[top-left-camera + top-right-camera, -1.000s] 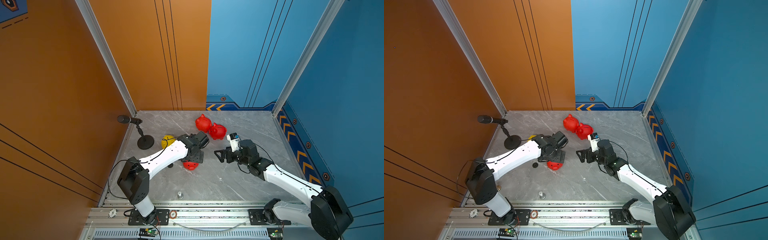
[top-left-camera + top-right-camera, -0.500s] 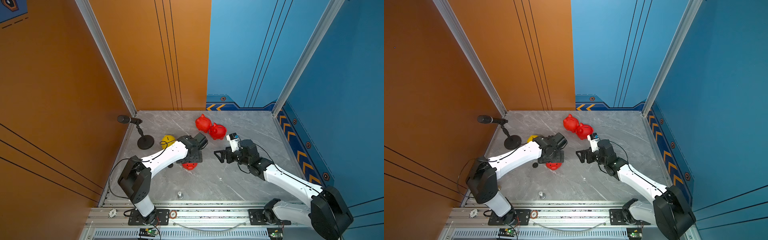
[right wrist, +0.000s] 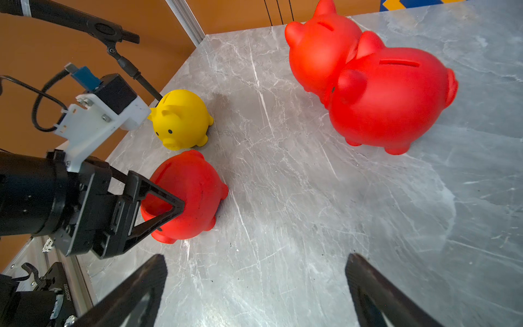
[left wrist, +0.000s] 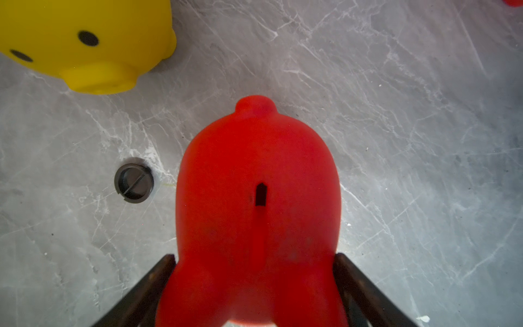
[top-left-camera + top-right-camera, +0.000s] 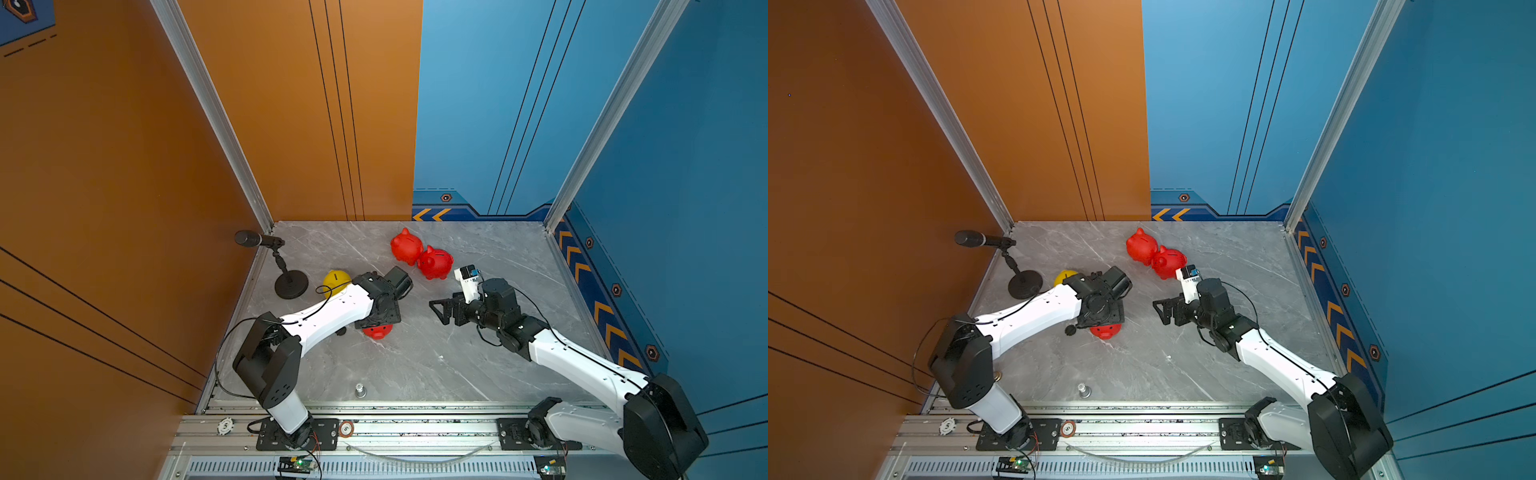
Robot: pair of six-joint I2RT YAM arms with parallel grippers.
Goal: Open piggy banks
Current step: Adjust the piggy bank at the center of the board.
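Left claw [image 4: 254,259] has closed onto the lone red piggy bank [image 4: 257,158].

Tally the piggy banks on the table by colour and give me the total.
Red: 3, namely the gripped red piggy bank between the fingers of the left gripper, the rear red piggy bank and the neighbouring red piggy bank touching it
Yellow: 1, the yellow piggy bank
Total: 4
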